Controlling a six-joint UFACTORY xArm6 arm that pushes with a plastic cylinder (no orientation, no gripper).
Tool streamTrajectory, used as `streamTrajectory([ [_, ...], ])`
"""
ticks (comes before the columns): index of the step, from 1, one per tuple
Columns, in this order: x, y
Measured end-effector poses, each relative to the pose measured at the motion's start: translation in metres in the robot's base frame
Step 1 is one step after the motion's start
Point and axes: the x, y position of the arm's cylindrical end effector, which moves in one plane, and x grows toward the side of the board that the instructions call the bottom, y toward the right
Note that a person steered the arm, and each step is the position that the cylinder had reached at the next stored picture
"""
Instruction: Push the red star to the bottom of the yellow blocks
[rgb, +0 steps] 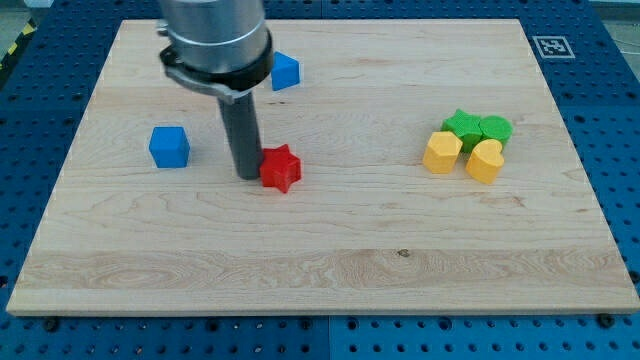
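The red star (281, 168) lies on the wooden board (320, 260), left of centre. My tip (247, 176) stands right against the star's left side, touching or nearly touching it. Two yellow blocks sit at the view's right: a yellow hexagon-like block (441, 152) and a yellow heart-shaped block (485, 160), side by side. They are far to the right of the star and at about the same height in the view.
Two green blocks (461, 125) (495, 128) sit just above the yellow ones, touching them. A blue cube (169, 147) lies left of my tip. Another blue block (285, 71) lies near the top, partly hidden by the arm.
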Motion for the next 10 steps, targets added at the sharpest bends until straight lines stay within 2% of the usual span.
streamTrajectory([
  [3, 0.0, 0.1],
  [6, 0.016, 0.117],
  [10, 0.022, 0.185],
])
